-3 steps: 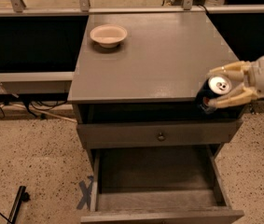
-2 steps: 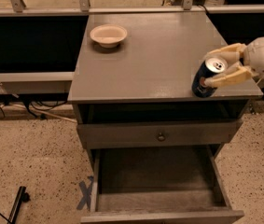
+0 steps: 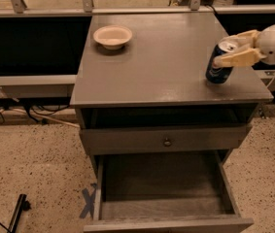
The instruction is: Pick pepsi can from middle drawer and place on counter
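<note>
The pepsi can (image 3: 218,70), dark blue with a silver top, stands slightly tilted at the right side of the grey counter (image 3: 166,62). My gripper (image 3: 230,48) reaches in from the right and its cream fingers (image 3: 238,58) are shut on the can's upper part. The can's base is at or just above the counter surface; I cannot tell which. The middle drawer (image 3: 163,191) is pulled open below, and its grey floor is bare.
A cream bowl (image 3: 112,36) sits at the counter's back left. A shut drawer front with a small round knob (image 3: 166,141) is above the open drawer. A metal rail (image 3: 137,8) runs behind the counter. A dark tool (image 3: 16,212) lies on the speckled floor.
My gripper has carried the can up from beside the counter's right front edge and inward over the counter top. The can is more upright now.
</note>
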Tool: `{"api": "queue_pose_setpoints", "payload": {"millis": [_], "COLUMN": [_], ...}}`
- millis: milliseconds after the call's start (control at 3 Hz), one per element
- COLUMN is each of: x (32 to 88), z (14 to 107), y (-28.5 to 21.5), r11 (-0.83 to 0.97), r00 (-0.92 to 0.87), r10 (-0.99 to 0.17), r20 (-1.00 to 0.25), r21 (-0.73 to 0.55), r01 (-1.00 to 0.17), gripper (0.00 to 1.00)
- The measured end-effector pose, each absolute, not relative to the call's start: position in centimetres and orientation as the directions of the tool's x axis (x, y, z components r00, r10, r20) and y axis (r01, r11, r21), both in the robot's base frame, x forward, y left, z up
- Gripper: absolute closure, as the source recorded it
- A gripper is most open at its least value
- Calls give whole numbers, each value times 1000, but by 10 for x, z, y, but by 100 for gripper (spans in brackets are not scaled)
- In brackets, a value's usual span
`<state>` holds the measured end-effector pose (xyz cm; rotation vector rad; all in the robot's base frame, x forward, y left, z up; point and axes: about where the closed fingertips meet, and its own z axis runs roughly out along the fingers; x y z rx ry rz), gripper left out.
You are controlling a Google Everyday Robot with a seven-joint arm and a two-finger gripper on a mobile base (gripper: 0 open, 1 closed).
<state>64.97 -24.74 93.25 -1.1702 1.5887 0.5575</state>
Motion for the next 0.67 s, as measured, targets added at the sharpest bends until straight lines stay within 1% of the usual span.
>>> {"api": "queue_pose_setpoints", "payload": {"millis": [333, 667], "x": [692, 697], "z": [897, 891], "y": [-246, -243], "r11": [530, 541], "r00": [-174, -215], "r10": [-443, -450], "r20": [-879, -867], "r21": [-100, -73], "r01": [-842, -838], "gripper": [82, 58]}}
